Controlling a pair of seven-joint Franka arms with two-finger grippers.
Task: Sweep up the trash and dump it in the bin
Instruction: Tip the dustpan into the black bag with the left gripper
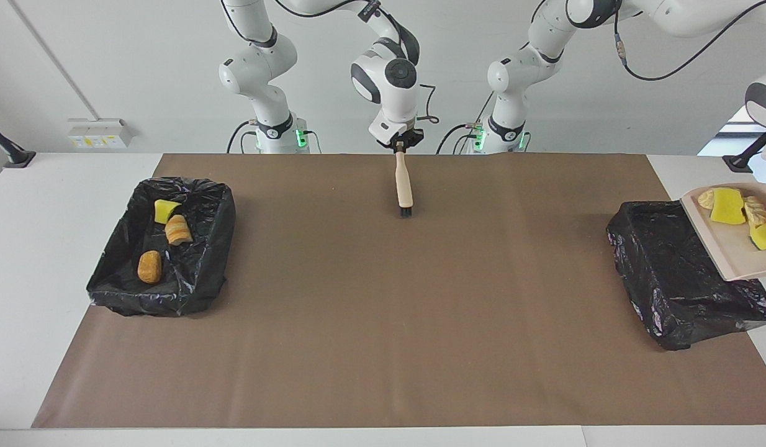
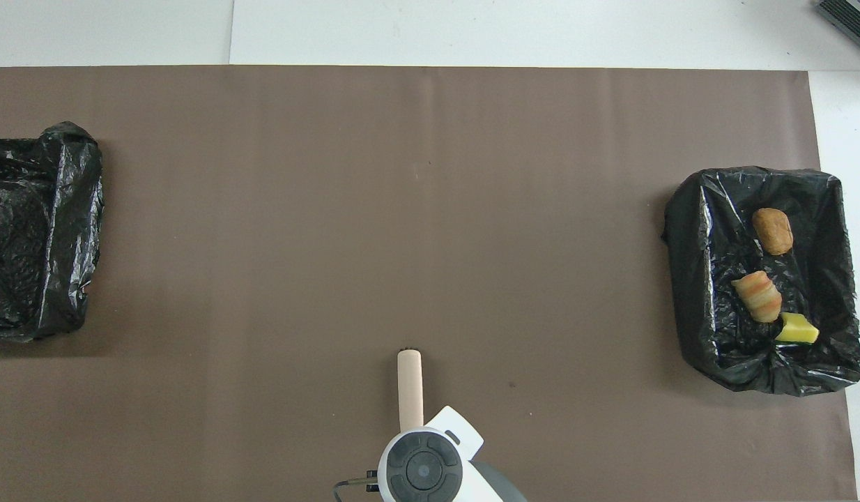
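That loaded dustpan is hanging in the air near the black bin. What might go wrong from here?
The dustpan sits mostly past the outer edge of the bin at the left arm's end, so its four pieces of trash may spill onto the table. The pan is also tilted, so pieces might slide out early. The left gripper is out of view. The right gripper holds the brush low over the mat.

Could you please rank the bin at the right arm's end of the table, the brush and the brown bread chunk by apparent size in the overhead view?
1. The bin, by far the largest.
2. The brush, partly covered by the right arm.
3. The brown bread chunk, the smallest.
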